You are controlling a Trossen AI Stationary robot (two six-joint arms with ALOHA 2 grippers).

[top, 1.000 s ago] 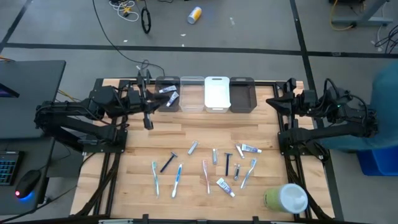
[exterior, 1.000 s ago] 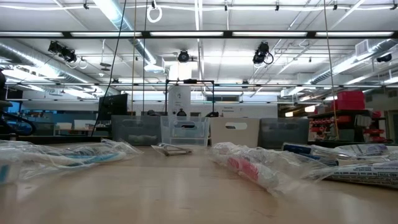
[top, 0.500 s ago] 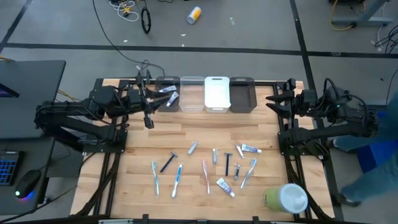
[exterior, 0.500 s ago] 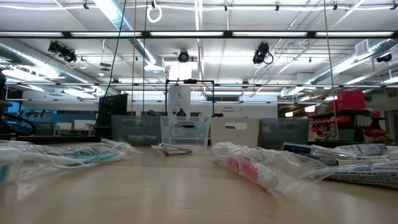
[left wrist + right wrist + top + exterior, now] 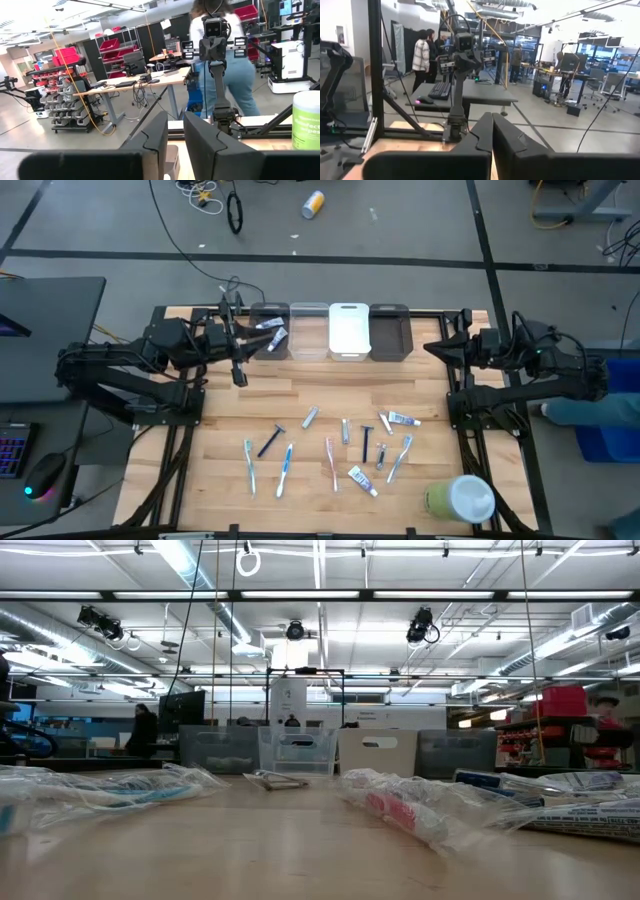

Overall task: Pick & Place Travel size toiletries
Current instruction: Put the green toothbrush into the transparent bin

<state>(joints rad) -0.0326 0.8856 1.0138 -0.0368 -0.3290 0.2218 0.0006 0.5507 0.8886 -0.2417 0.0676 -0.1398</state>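
Across the table's near half the travel size toiletries are lying loose, while both arms are idling at the far corners. Left gripper is showing a narrow gap, empty; right gripper is pinched closed. A good first pick means opening wide and straddling 1 item crosswise.

4 bins, 4 toothbrushes, 2 razors, 1 green container.

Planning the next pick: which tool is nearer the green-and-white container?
Right. The right tool sits at the table's far right edge, above the container; the left tool is diagonally across.
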